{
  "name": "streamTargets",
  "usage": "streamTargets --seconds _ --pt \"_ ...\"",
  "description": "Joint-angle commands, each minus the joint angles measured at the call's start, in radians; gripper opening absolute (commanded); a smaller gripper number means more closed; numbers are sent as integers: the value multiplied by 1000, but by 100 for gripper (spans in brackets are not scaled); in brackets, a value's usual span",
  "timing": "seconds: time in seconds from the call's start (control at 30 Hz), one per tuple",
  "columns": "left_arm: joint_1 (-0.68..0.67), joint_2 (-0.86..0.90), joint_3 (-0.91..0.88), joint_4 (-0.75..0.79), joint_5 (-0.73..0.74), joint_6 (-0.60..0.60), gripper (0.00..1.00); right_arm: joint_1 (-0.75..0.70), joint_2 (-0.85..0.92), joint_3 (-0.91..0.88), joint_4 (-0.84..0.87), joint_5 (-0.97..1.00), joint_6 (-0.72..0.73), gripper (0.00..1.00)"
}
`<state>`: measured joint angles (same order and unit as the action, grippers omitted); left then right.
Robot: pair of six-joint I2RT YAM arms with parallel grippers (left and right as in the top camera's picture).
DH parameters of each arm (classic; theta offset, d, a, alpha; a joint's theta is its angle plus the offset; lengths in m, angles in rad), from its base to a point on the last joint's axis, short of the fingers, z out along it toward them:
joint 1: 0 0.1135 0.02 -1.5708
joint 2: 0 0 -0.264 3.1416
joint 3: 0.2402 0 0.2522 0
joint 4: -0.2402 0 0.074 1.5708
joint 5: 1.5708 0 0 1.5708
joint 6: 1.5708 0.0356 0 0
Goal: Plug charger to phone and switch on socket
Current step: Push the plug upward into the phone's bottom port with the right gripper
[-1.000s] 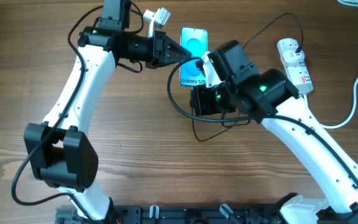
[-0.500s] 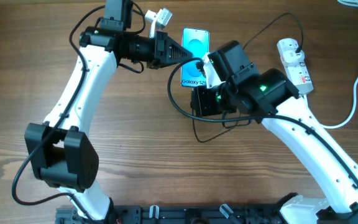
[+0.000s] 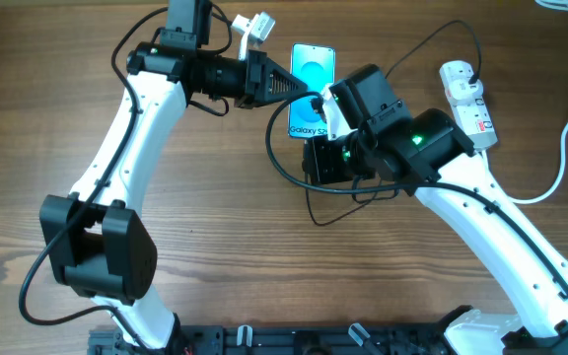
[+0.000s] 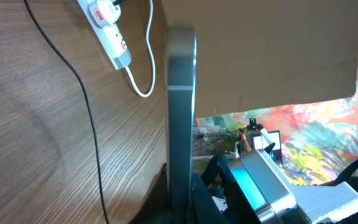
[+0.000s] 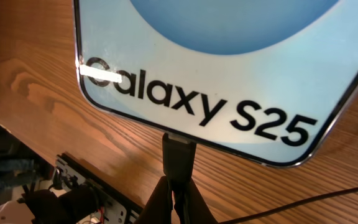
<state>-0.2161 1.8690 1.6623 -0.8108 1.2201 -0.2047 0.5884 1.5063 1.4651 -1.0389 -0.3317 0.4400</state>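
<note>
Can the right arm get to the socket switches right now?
Probably not yet: the right gripper is shut on the charger plug at the phone. The socket lies uncovered beside that arm.

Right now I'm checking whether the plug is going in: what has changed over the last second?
The phone shifted slightly to the right in the overhead view, together with the left claw gripping it. The right claw kept pinching the charger plug against the phone's bottom edge. The power strip did not move.
</note>
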Motion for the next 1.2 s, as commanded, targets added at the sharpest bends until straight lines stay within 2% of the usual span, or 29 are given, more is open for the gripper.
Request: streamTargets --seconds 0.0,1.17 --pt "-5 -2 4 -1 43 45 4 -5 11 21 6 21 -21 4" --pt "-5 -2 4 -16 13 45 4 -16 10 21 6 47 -40 4"
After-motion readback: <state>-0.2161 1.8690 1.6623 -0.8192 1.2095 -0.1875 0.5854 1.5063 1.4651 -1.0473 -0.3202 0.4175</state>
